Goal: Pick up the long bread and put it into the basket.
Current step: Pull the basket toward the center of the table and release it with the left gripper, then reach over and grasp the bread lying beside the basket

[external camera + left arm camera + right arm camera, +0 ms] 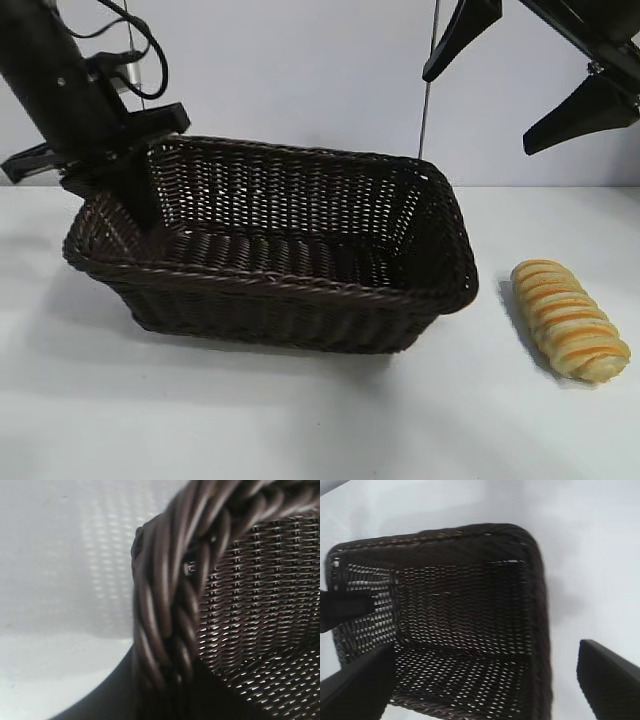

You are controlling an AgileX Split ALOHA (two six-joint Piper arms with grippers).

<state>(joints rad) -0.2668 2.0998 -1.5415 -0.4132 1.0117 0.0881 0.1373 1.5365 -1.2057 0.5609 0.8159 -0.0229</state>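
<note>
The left gripper [140,195] clamps the basket's [300,300] left-end rim. The basket is dark woven wicker with nothing inside. Above its right end the right gripper [515,85] hangs spread wide. The bread [570,318], ridged, golden, orange-striped, lies on the table [300,420] just right of the basket.

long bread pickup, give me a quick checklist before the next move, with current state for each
1. Long bread lying free on the table, to the right of the basket: ok.
2. Basket empty: ok.
3. Right tool open: ok.
4. Right tool over the bread: not ok, it hangs high above the basket's right end.
5. Left tool clear of the basket: not ok, it is down at the left rim.
6. Left tool gripping the rim: ok.
</note>
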